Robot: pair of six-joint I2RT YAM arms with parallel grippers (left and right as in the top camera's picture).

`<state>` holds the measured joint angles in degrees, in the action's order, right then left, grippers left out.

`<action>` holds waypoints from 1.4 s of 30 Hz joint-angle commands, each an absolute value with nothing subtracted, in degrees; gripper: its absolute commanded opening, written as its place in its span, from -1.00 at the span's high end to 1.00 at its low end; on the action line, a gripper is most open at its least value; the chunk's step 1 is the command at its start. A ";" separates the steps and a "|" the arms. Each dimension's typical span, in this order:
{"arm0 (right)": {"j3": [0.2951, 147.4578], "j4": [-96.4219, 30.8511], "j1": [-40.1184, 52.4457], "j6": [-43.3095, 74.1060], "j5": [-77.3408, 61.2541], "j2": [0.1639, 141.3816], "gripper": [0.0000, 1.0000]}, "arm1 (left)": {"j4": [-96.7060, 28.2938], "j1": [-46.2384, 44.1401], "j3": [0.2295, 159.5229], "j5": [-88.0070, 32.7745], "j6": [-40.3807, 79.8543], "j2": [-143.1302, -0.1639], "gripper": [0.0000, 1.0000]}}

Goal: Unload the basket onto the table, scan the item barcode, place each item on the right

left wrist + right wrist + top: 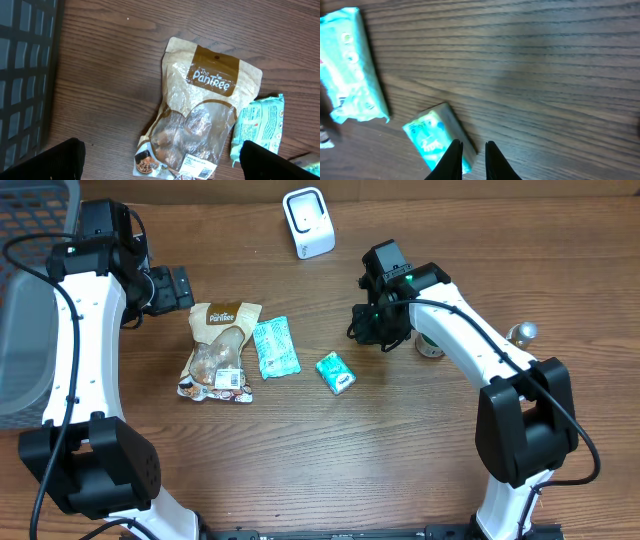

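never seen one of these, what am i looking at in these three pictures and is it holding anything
These are two white robot arms at a wooden table, each ending in a two-fingered claw. The wide picture looks down from above; the other two come from small cameras on each wrist.

On the table lie a brown snack pouch, a mint-green packet and a small teal pack. A white scanner stands at the far edge, and a grey basket sits at one side.

The left gripper hovers over the pouch with its jaws wide apart. The right gripper has its jaws nearly closed beside the teal pack. Neither holds anything.
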<state>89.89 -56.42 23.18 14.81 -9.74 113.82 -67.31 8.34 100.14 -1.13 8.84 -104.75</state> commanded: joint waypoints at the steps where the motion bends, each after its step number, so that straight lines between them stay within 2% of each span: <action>1: 88.27 -56.03 23.29 16.58 -7.75 116.57 0.74 | -67.24 8.12 101.38 -1.30 9.43 -103.39 -0.99; 12: 84.60 -60.42 26.24 17.93 -16.03 118.76 0.70 | -67.24 8.12 101.38 -1.30 9.43 -103.39 -0.99; 16: 85.17 -63.92 26.61 13.85 -21.69 118.74 0.68 | -67.22 8.12 101.38 -1.32 9.43 -103.39 -0.99; 22: 86.70 -64.23 24.95 13.28 -20.05 118.74 0.66 | -67.24 8.12 101.38 -1.30 9.43 -103.39 -0.99; 26: 88.71 -64.38 24.03 13.08 -20.93 118.74 0.56 | -67.24 8.12 101.38 -1.30 9.43 -103.39 -0.99; 34: 89.10 -60.31 24.05 10.35 -24.10 118.74 0.46 | -67.24 8.14 101.38 -1.32 9.43 -103.39 -0.99; 42: 85.49 -54.89 24.05 10.39 -24.12 118.74 0.44 | -67.24 8.12 101.38 -1.30 9.43 -103.39 -0.99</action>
<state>87.29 -56.55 24.03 10.90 -23.46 118.80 -67.31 8.34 100.14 -1.13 8.84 -104.75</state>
